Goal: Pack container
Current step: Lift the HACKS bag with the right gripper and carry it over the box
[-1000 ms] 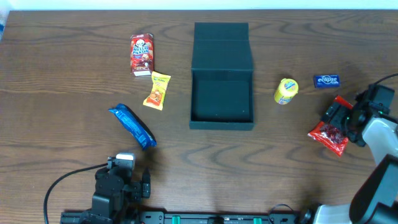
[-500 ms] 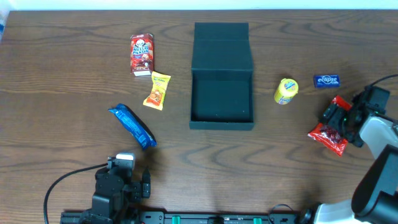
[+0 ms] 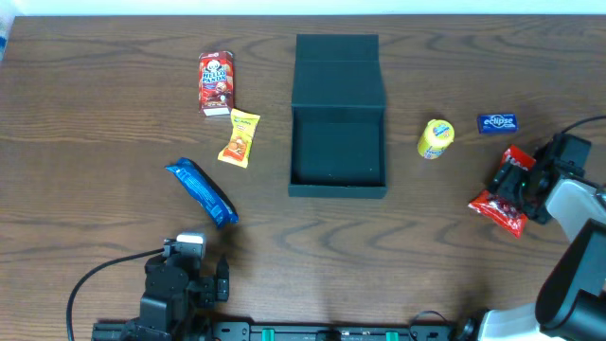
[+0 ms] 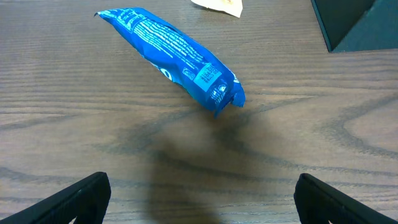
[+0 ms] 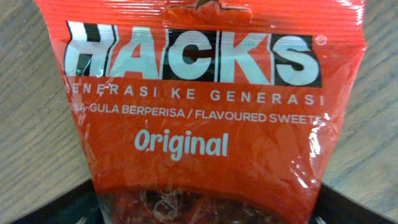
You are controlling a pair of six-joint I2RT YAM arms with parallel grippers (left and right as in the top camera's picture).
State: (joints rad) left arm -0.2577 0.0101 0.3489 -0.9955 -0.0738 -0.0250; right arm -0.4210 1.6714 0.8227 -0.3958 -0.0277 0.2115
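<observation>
Wood table: right claw astride red "HACKS Original" pkt.

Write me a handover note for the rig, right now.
Left pincer: open, empty, near the long blue foil packet.
Right pincer: jaws either side of the red glossy Hacks sweets bag, grip unconfirmed.
Dark teal rigid rectangular container: centre of the brown wooden table, lid open, empty.
Done: nothing packed.
Left: everything, likely the red bag first.
</observation>
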